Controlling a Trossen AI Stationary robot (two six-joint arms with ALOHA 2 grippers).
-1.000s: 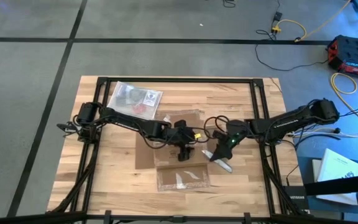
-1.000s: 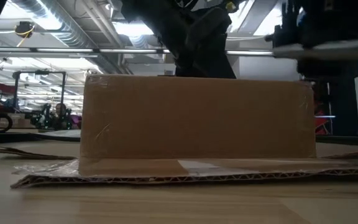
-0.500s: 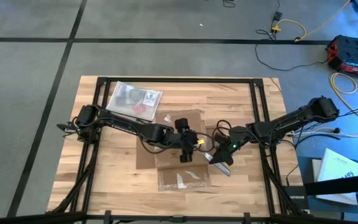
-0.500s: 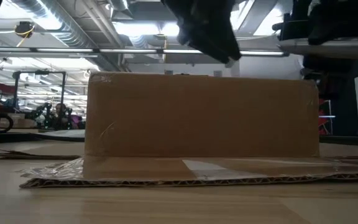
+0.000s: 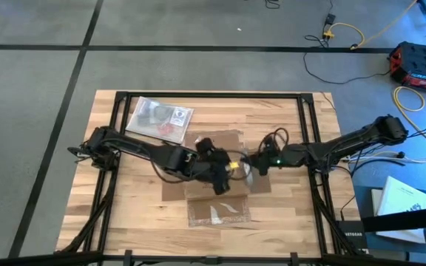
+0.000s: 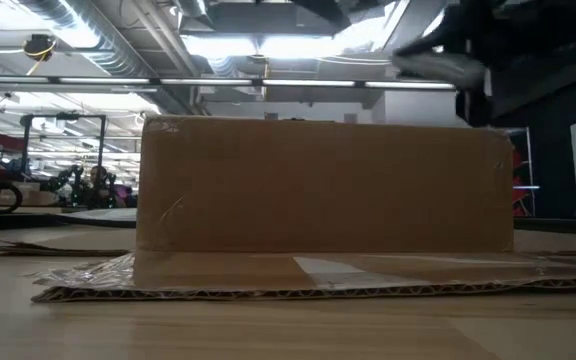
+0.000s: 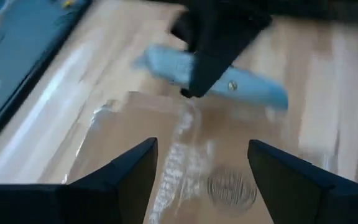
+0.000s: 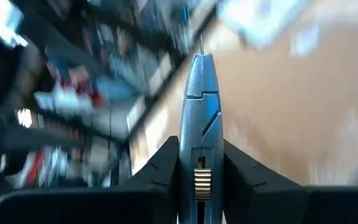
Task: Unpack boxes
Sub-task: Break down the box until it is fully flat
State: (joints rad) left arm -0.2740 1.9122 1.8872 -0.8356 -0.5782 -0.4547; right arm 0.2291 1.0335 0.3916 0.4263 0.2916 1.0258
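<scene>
High view, box: the brown cardboard box lies flat near the middle of the counter, its long axis running from the far edge to the near edge.
Left gripper: over the box, jaws spread, holding nothing.
Right gripper: just beside it, jaws pinching a grey-blue knife.
Bag: a clear plastic bag lies well apart, at the far-left corner.
</scene>
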